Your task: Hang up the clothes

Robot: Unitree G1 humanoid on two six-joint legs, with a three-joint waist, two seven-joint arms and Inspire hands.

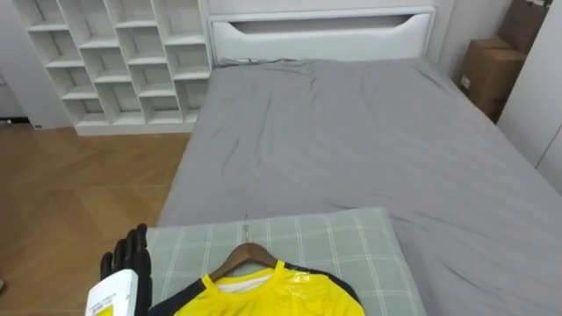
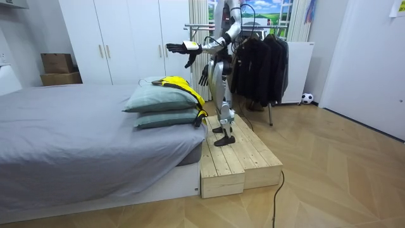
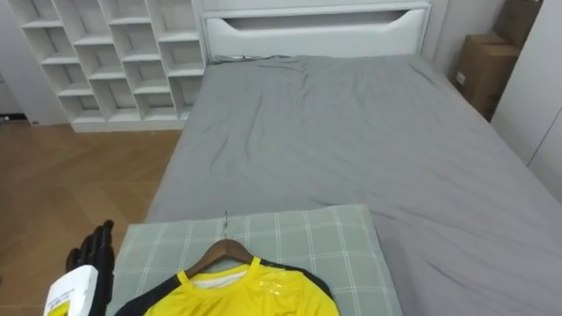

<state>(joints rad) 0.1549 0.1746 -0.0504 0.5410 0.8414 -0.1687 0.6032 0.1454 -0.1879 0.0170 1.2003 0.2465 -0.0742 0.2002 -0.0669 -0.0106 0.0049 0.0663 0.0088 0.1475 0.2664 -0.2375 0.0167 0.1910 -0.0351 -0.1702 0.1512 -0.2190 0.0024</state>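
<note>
The lower edge crops the yellow shirt [image 1: 263, 297] and left robot hand [image 1: 127, 268]; the shirt hides most of the hanger [image 1: 248, 256].

No legible text or numbers

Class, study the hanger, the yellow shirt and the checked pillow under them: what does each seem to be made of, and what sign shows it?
Hanger: likely wood, by its smooth brown body; its thin hook looks metal. Yellow shirt: probably synthetic sports fabric, by its faint sheen. Checked pillow: woven cloth, matte, with soft creases; the fibre cannot be told.
</note>
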